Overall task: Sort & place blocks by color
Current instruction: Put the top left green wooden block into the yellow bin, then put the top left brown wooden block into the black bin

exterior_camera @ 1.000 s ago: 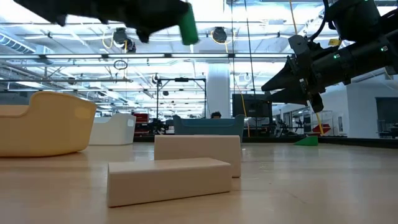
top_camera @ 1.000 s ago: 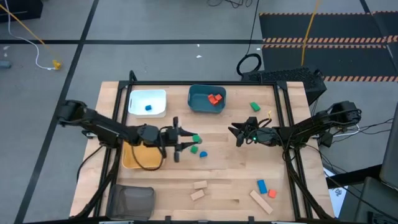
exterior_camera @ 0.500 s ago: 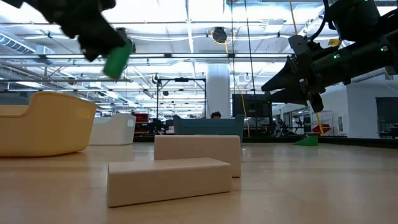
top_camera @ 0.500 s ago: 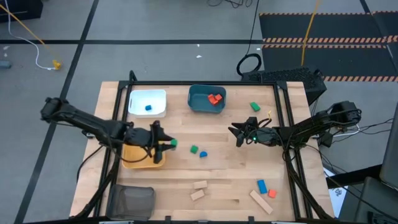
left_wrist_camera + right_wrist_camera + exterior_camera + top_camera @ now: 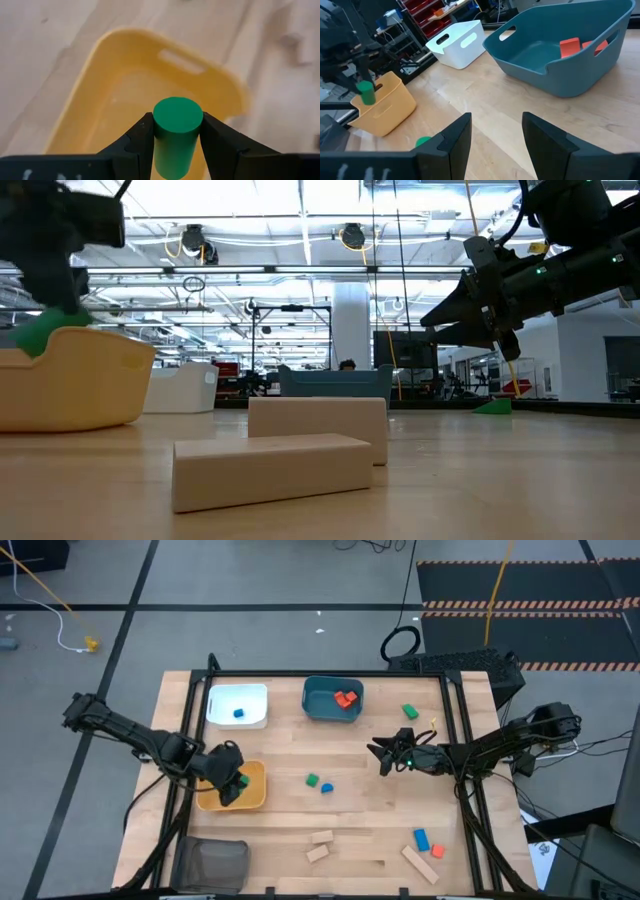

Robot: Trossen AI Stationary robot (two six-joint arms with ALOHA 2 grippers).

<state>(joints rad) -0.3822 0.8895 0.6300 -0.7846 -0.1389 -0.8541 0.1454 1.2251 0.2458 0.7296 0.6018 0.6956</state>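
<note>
Now your left gripper (image 5: pixel 175 137) is clenched on the green cylinder (image 5: pixel 176 131), poised over the yellow tray (image 5: pixel 95 105) at the table's eight o'clock — greens evidently go there. Your right gripper (image 5: pixel 380 753) waits with fingers apart at three o'clock — clear of the drop.

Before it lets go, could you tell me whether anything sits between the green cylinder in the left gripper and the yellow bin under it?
Nothing visible does: the left gripper holds the green cylinder directly over the yellow bin, whose visible floor looks bare.
</note>
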